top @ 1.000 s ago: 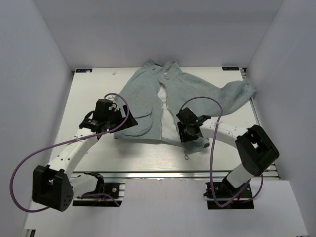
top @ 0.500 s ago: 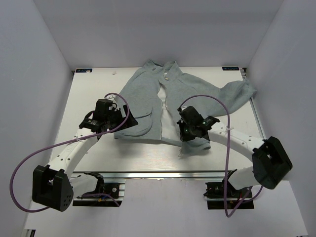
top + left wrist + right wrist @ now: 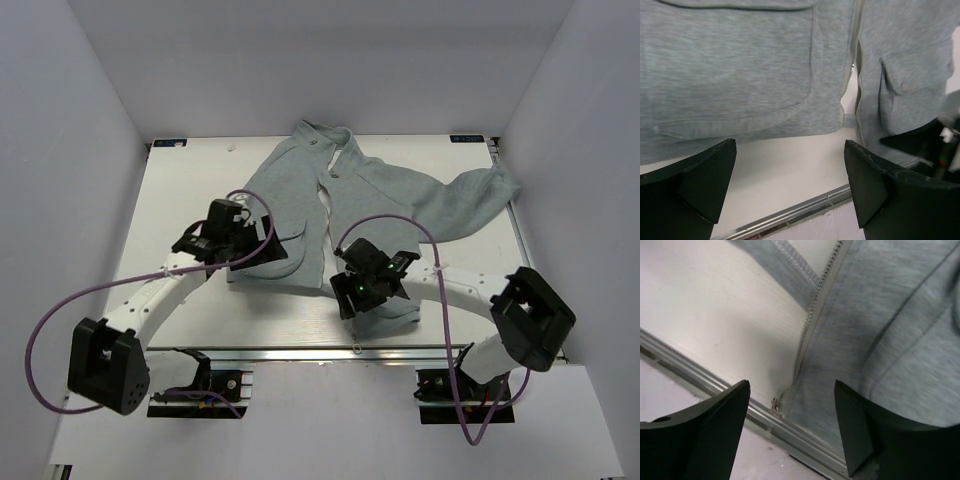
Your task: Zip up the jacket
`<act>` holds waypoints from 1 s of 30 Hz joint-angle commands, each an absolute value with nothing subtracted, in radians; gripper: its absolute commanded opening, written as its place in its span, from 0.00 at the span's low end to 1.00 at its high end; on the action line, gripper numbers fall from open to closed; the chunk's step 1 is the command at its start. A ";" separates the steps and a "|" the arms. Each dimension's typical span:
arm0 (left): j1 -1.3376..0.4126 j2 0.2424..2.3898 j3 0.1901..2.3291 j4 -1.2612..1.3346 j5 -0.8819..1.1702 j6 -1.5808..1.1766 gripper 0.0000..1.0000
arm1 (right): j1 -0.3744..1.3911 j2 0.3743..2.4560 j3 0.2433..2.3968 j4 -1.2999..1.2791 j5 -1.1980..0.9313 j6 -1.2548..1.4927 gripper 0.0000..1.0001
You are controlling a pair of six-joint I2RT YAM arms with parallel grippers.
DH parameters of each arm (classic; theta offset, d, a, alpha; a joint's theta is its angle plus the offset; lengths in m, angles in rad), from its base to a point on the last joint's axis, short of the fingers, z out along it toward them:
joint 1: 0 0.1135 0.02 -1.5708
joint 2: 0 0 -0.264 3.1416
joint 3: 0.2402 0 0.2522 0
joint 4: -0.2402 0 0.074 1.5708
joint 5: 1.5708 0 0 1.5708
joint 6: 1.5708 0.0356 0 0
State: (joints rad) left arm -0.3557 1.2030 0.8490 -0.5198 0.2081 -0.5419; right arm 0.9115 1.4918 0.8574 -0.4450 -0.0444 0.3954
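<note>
**A:** Top view first. How far along is the zipping?

**B:** Not begun, I'd judge. The jacket (image 3: pixel 390 185) lies flat on the table (image 3: pixel 170 300), collar at the far side and hem toward the arms. Its two fronts lie side by side but are not joined. Seating the bottom ends of the zipper and running the slider up to the collar are both left to do.

**A:** And the arms?

**B:** The left gripper (image 3: pixel 262 242) hovers at the hem of the left-hand front. The right gripper (image 3: pixel 352 292) hovers over the hem corner of the right-hand front, near the table's front edge.

**A:** Left wrist view?

**B:** Those jaws are spread wide with nothing between them. Bare table lies under them, and the hem runs just beyond the fingertips (image 3: pixel 705 175). The zipper (image 3: pixel 849 85) shows as two edges running down side by side with a narrow gap. A pocket flap (image 3: pixel 905 75) on the other front sits just beside them.

**A:** Right wrist?

**B:** Released here too, gripping nothing. One row of zipper teeth runs down between the fingers to the hem and ends just by the metal rail (image 3: pixel 690 360) at the table's edge. A small metal piece (image 3: pixel 775 405) sits at that end. It may be the slider or its pull, but it is too small to say. It lies just ahead of the gap between the jaws and touches neither finger.
</note>
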 commanded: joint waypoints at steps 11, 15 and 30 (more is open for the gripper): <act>-0.732 1.647 1.313 -0.738 -0.289 -0.580 0.98 | 0.855 1.054 0.744 -0.569 0.144 0.511 0.89; -0.788 1.860 1.546 -0.874 -0.415 -0.595 0.98 | 0.786 0.956 0.664 -0.584 0.115 0.543 0.89; -0.802 2.126 1.807 -1.003 -0.558 -0.601 0.34 | 0.759 0.893 0.565 -0.568 0.081 0.583 0.89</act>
